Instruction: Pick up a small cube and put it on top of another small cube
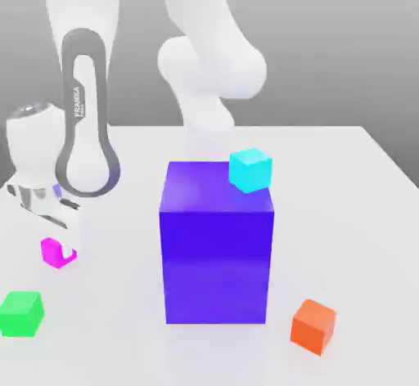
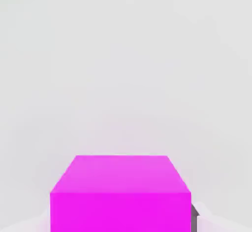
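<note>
The small magenta cube (image 1: 54,252) rests on the white table at the exterior view's left. My gripper (image 1: 62,241) comes down over it from above, shut on it, with a white finger covering part of its right side. In the hand view the magenta cube (image 2: 120,194) sits close up between the fingers, and a grey pad (image 2: 194,217) presses its side. The small green cube (image 1: 20,313) stands on the table just in front of the magenta one, apart from it and from the gripper.
A big blue-purple block (image 1: 217,245) stands mid-table to the right of the gripper. A small cyan cube (image 1: 250,169) shows at its top back corner. A small orange cube (image 1: 313,325) lies at the front right. The white table (image 1: 360,213) reaches to the right.
</note>
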You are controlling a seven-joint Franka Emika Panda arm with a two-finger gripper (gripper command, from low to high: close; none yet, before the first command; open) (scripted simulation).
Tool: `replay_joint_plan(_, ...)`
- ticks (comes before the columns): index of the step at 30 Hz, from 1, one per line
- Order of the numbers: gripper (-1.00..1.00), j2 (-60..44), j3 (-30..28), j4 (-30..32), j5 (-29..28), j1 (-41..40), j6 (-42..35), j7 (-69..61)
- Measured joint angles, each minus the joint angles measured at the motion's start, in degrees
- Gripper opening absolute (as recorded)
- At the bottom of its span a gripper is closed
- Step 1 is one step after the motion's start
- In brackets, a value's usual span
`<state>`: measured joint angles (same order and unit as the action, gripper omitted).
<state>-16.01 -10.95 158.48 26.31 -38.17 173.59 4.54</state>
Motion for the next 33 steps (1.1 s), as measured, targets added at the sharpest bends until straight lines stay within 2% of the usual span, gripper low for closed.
replay_joint_plan(4, -1.00, 7.0, -9.1, 2.0, -11.6, 6.4, -4.8, 8.8)
replay_joint_plan(6, -1.00, 10.9, -11.9, 3.0, -18.3, 7.6, -7.5, 13.8)
replay_joint_plan(8, -1.00, 12.8, -12.2, 2.4, -21.8, 7.9, -9.9, 14.4)
replay_joint_plan(24, -1.00, 7.5, -2.6, -17.5, -22.4, 12.4, -24.6, -19.6)
replay_joint_plan(28, -1.00, 1.0, -0.1, -19.0, -19.7, 11.2, -19.6, -23.5)
replay_joint_plan(29, 1.00, -1.0, 0.7, -19.2, -18.9, 10.7, -17.8, -24.1)
replay_joint_plan(33, 1.00, -1.0, 0.7, -19.2, -18.9, 10.7, -17.8, -24.1)
